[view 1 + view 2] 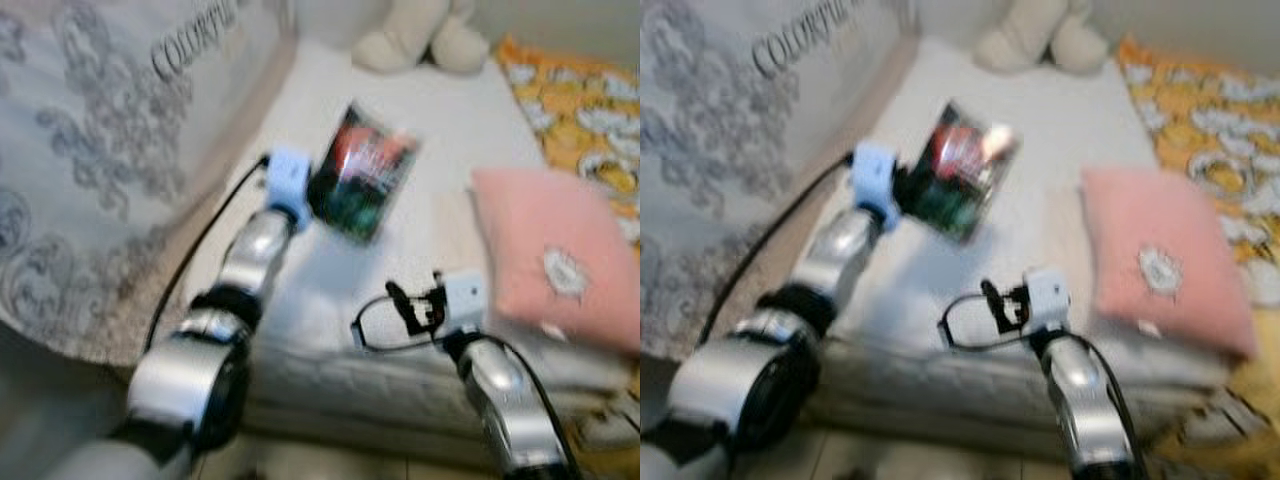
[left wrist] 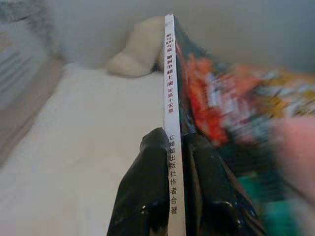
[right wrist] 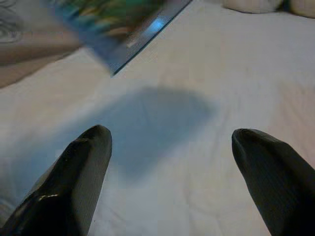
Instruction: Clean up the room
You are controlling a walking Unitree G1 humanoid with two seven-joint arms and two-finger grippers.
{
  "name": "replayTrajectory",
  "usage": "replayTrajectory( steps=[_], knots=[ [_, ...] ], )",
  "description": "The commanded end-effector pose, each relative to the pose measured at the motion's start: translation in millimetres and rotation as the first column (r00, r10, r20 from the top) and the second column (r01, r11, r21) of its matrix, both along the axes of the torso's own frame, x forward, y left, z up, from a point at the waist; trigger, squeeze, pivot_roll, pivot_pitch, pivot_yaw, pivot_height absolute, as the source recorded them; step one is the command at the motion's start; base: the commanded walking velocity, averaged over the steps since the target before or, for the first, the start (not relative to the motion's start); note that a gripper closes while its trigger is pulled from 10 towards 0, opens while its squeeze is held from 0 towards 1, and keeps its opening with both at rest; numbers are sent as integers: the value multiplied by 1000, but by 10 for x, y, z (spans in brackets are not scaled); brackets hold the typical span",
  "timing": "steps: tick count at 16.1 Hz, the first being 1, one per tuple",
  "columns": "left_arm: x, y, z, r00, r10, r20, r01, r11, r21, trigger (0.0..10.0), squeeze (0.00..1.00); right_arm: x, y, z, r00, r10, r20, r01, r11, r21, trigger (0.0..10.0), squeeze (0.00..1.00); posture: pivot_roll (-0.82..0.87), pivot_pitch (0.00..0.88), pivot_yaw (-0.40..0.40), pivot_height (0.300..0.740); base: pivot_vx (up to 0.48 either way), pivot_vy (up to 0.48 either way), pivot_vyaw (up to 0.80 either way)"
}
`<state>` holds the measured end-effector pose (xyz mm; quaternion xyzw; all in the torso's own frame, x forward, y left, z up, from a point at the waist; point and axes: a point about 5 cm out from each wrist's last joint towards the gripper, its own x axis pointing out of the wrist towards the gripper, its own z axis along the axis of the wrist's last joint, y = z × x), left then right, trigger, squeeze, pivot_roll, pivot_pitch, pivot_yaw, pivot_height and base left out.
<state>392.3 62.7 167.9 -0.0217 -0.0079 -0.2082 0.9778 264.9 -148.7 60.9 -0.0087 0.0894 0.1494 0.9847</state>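
Observation:
My left gripper (image 1: 318, 192) is shut on a book (image 1: 362, 170) with a dark, red and green cover, held up above the white bed (image 1: 440, 110). In the left wrist view both black fingers (image 2: 147, 191) pinch the book's white spine (image 2: 170, 88). My right gripper (image 3: 170, 147) stands open low over the bed's near part, with bare sheet and the book's shadow between its fingers; the book's corner (image 3: 123, 29) hangs beyond it. In the head views the right wrist (image 1: 450, 295) sits near the bed's front edge.
A pink pillow (image 1: 550, 255) lies on the bed to the right, over an orange patterned blanket (image 1: 585, 110). A cream plush toy (image 1: 420, 35) sits at the bed's far end. A grey patterned curtain (image 1: 100, 150) hangs along the left. The views are blurred.

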Motion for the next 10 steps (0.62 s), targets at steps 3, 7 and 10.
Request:
replayTrajectory(
  steps=[3, 7, 10],
  knots=[
    [20, -7, -129, 970, -3, -243, -63, 963, -262, 10000, 0, -199, 1, -19, 998, 41, -38, -42, 999, -31, 10000, 0, -159, 76, -4, 740, 0, 0, 0],
    [-369, -327, -820, 830, -95, -549, -159, 904, -397, 10000, 0, -626, -292, 13, 991, 53, -123, -67, 991, -117, 10000, 0, -293, 190, -73, 740, 0, 0, 0],
    [-326, -627, -509, 887, -228, -401, 23, 890, -455, 10000, 0, -738, -277, 66, 992, 30, -120, -43, 993, -111, 10000, 0, -317, 199, -62, 740, 0, 0, 0]
  ],
)
